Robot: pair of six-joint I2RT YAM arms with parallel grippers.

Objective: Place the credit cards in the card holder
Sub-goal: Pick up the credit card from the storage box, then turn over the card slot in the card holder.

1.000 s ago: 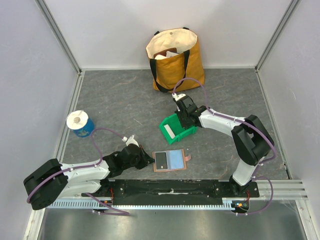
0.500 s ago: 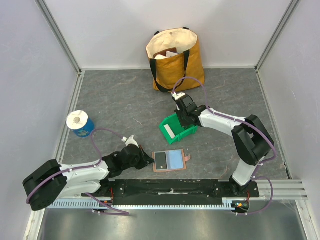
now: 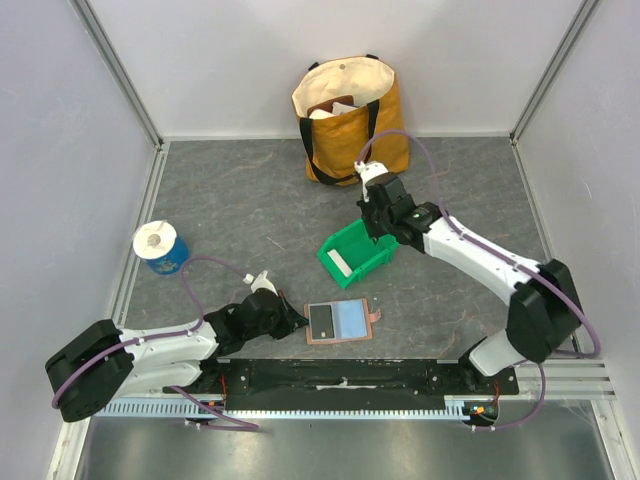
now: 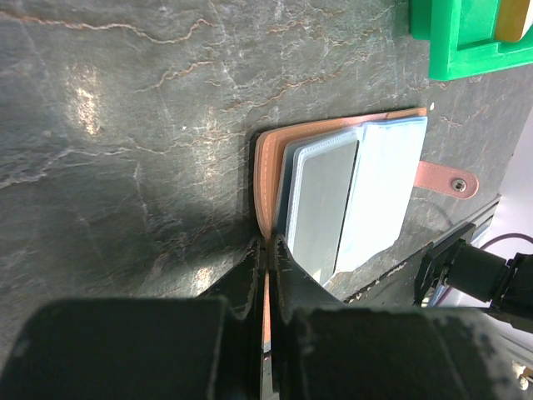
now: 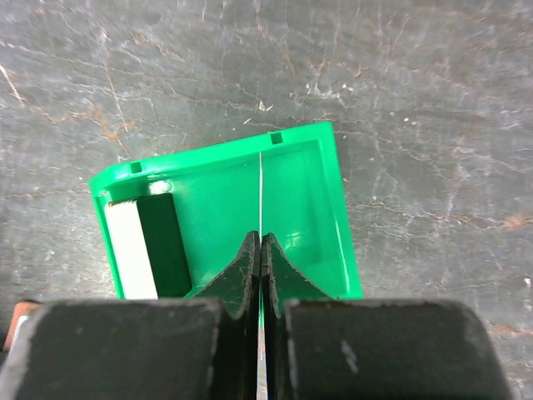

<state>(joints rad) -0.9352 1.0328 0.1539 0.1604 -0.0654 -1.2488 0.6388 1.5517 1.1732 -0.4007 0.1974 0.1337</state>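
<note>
Two hands, both closed, share the work. The left hand (image 4: 266, 254) pinches the nine-o'clock edge of the flat terracotta-brown folding card holder (image 4: 333, 187), likely pinning it open on the grey stone-patterned counter (image 3: 250, 210) at six o'clock. The right hand (image 5: 261, 243), over the green plastic bin (image 5: 304, 217) just toward twelve, clamps a thin card (image 5: 261, 183) edge-on, probably ready for carrying. A thick white-topped block (image 5: 133, 250) lies in the bin.

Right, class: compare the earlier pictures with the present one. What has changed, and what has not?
The right claw, shut on a thin card seen edge-on, has lifted up from the green bin, its arm swinging rightward. The left claw stays pinched on the open card holder at its edge. Card holder, green bin and tote bag have not moved.
</note>
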